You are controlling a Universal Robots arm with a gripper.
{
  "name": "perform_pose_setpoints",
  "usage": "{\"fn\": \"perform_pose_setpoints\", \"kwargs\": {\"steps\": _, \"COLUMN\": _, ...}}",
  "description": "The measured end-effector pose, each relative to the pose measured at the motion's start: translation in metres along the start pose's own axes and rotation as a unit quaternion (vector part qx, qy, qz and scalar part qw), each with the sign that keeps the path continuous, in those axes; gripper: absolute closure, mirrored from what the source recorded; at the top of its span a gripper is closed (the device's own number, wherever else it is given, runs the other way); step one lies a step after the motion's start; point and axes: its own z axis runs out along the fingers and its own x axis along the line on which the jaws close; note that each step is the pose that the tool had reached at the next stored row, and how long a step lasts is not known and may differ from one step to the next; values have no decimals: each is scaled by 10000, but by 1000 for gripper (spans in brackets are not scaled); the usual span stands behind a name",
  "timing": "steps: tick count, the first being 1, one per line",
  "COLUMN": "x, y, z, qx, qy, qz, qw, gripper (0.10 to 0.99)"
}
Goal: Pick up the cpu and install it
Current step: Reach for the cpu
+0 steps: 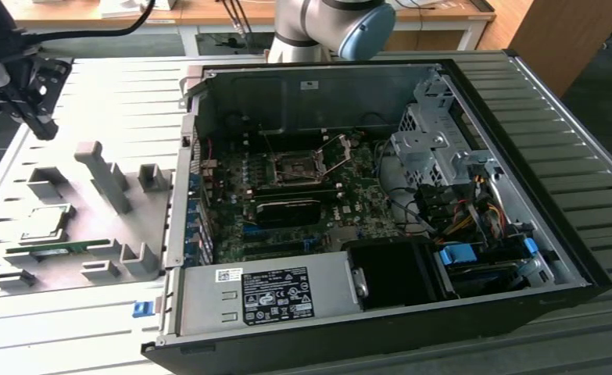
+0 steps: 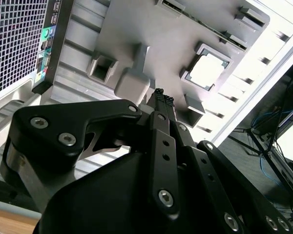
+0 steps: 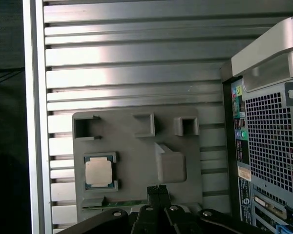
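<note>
The cpu (image 1: pixel 47 223) is a small square chip with a silvery top, lying in a framed pocket of the grey fixture plate (image 1: pixel 87 203) to the exterior view's left of the open computer case. It also shows in both wrist views, cpu (image 3: pixel 98 172) and cpu (image 2: pixel 208 69). My gripper (image 1: pixel 40 125) hangs high above the far end of the plate, well apart from the chip. In both wrist views the gripper (image 3: pixel 158 190) has its fingertips (image 2: pixel 161 99) pressed together with nothing between them. The motherboard socket (image 1: pixel 293 166) sits inside the case with its lever raised.
A green memory stick (image 1: pixel 55 248) lies on the plate beside the cpu. Upright grey posts (image 1: pixel 102 176) rise from the plate. The case (image 1: pixel 389 203) holds a grey power supply (image 1: pixel 274 297), cables and drive cages. The ribbed metal table (image 3: pixel 136 73) runs out to an edge beyond the plate.
</note>
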Motion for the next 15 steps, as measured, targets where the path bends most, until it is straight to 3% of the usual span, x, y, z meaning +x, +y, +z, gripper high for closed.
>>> {"fn": "perform_pose_setpoints", "kwargs": {"steps": 15, "x": 76, "y": -7, "z": 23, "qx": 0, "qy": 3, "qz": 0, "qw": 10000, "gripper": 980}}
